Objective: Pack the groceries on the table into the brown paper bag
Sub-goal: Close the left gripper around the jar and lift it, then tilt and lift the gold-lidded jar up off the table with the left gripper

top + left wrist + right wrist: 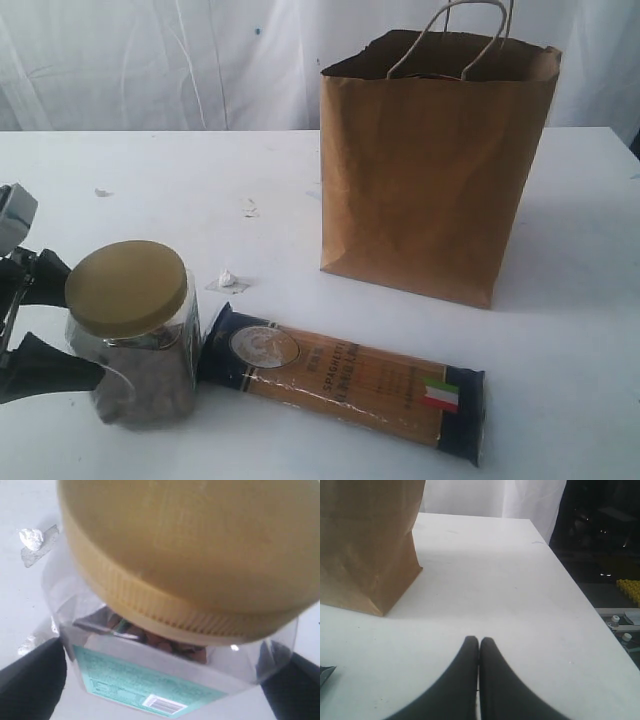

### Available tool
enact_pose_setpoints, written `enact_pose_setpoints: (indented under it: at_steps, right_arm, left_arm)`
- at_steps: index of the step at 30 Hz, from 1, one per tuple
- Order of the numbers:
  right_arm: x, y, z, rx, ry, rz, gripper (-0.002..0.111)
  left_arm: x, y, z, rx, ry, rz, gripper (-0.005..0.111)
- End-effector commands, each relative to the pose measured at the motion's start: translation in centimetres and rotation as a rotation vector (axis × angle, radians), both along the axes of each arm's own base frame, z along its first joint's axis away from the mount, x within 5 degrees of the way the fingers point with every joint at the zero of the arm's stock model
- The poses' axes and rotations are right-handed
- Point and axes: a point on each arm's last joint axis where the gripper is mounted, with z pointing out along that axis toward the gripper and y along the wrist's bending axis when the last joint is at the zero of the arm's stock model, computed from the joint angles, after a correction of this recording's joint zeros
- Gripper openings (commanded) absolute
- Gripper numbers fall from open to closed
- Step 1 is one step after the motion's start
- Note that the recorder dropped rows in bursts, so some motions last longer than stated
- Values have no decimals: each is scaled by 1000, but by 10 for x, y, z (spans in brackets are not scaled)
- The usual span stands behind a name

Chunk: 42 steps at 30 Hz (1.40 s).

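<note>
White worktop (150, 170) before pale drapes: bears jar (135, 340) and spaghetti pack (350, 380) outside upright brown paper bag (430, 180), contents unseen; left hand (162, 684) spread either side of jar, unclamped; right hand (479, 645) pressed together, empty; packing seemingly unfinished.

Exterior overlooks table (150, 160), jar (135, 330) and bag (430, 170) — left wrist tight above jar, right wrist low beside bag.

We are reaching in low with our left gripper (82, 322), and we are keeping its two black fingers (45, 365) spread wide apart, one on each side. We are holding our right gripper (479, 645) level, its fingers (462, 680) pressing together along their inner edges.
</note>
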Motion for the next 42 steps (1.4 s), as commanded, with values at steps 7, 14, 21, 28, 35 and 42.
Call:
enact_pose_setpoints:
  at_steps: [7, 14, 21, 28, 35, 42]
  right_arm:
    - [0, 0, 0, 0, -4, -4, 0]
    - [0, 0, 0, 0, -4, -4, 0]
    - [0, 0, 0, 0, -4, -4, 0]
    - [0, 0, 0, 0, -4, -4, 0]
    - [0, 0, 0, 0, -4, -4, 0]
    - [0, 0, 0, 0, -4, -4, 0]
  left_arm:
    - [-5, -6, -5, 12, -103, -102, 105]
    - [-2, -35, -22, 91, -101, -177, 105]
    - [2, -40, -25, 141, -132, -148, 105]
    - [7, -37, -28, 194, -158, -110, 40]
    - [5, -38, -26, 163, -111, -95, 1]
    - [4, -39, -26, 152, -83, -74, 1]
